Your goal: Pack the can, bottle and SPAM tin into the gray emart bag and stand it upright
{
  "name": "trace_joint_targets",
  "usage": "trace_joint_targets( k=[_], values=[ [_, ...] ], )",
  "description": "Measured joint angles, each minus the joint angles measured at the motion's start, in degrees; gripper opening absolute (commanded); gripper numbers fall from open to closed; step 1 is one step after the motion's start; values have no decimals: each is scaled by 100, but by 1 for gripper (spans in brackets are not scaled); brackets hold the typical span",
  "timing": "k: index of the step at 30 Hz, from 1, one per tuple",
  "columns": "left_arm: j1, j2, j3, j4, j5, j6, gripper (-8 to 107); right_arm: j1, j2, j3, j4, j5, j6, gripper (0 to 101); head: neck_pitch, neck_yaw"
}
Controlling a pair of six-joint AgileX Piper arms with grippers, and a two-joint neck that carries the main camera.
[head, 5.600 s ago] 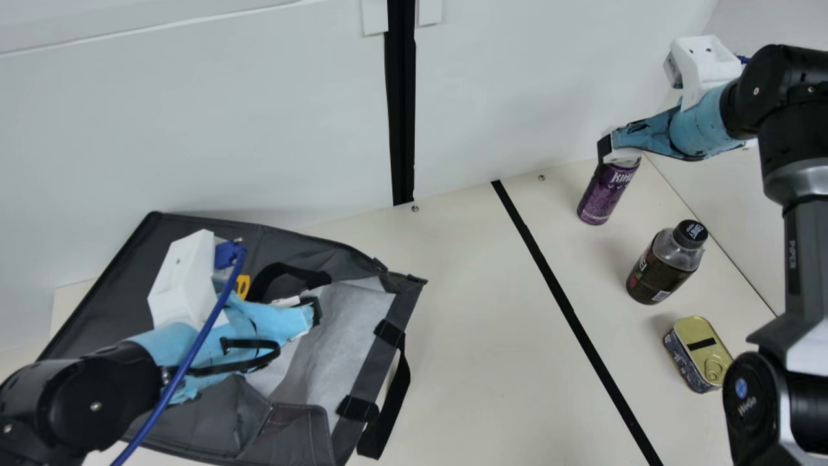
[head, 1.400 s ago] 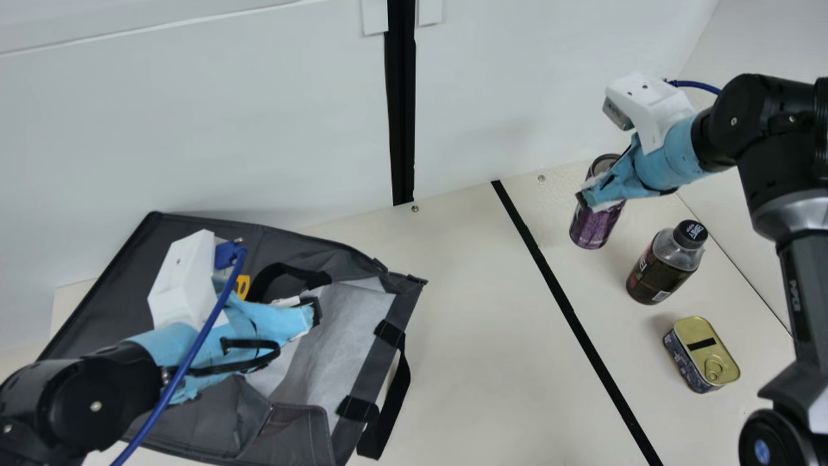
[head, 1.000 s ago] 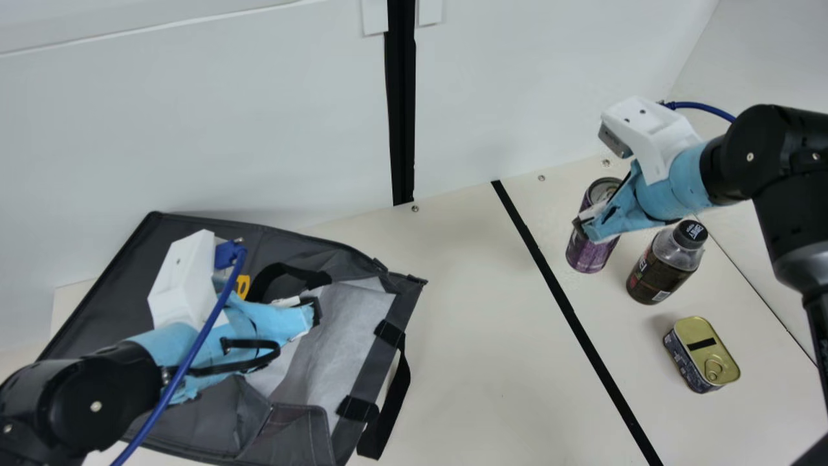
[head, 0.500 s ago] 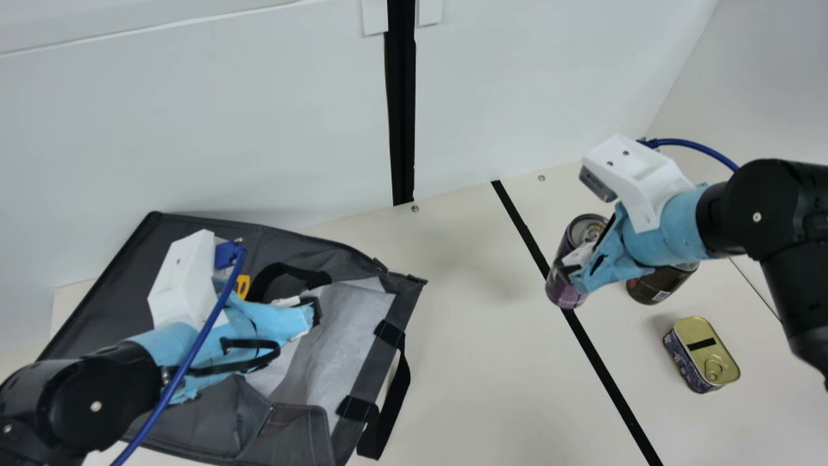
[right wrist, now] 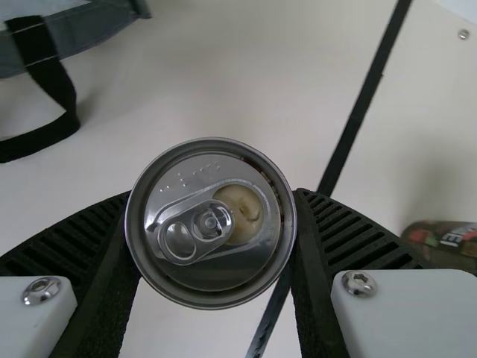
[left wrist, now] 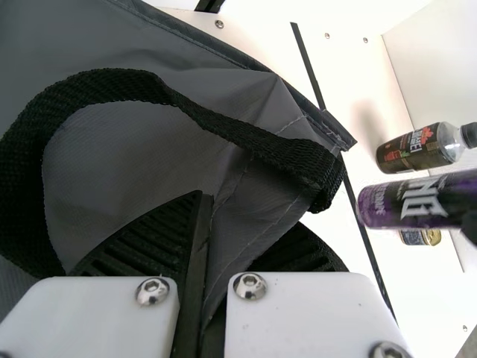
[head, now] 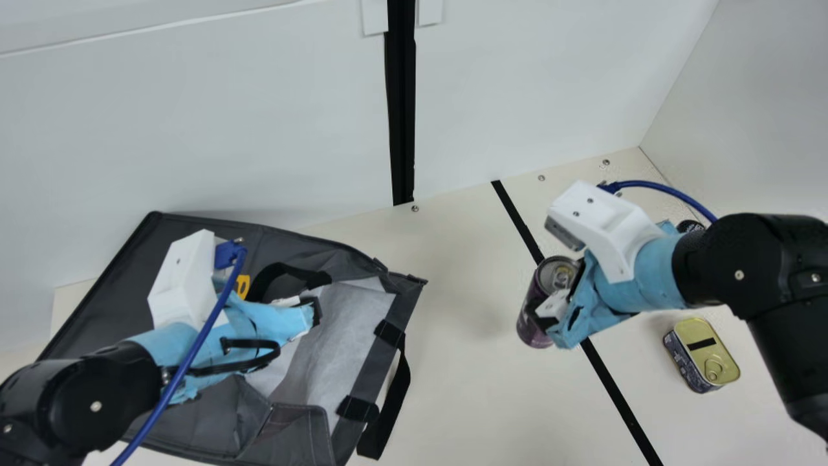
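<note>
On the left in the main view, the gray emart bag (head: pixel 194 414) lies flat, its pale lining (head: pixel 336 336) showing. My left gripper (head: pixel 315 312) is at its opening; in the left wrist view bag fabric (left wrist: pixel 246 186) runs between the fingers of my left gripper (left wrist: pixel 215 224), shut on it. My right gripper (head: pixel 550 318) holds the purple can (head: pixel 533 314) over the black line. In the right wrist view the can's top (right wrist: pixel 211 224) sits between the fingers of my right gripper (right wrist: pixel 212 205). The bottle's cap (head: pixel 690 226) peeks out behind the right arm. The SPAM tin (head: pixel 702 355) rests at right.
Bare table (head: pixel 466 375) lies between bag and black line (head: pixel 621 395). A black strap (head: pixel 394 395) loops off the bag's right edge. The white back wall (head: pixel 259 129) rises behind, and a side wall (head: pixel 750 129) stands at the right.
My right arm has carried the can away from the back wall, leftward and nearer, to the black line, now covering most of the bottle. The left arm and bag have stayed put.
</note>
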Motion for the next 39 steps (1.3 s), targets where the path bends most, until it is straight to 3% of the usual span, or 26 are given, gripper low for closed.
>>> trace_joint_targets(
  k=[22,39],
  values=[
    [0,0,0,0,0,0,-8,871,-425,791,423,-1,-776,0,0,-9],
    [0,0,0,0,0,0,-8,1165,-646,663,1200,9,-911,0,0,0]
  ],
)
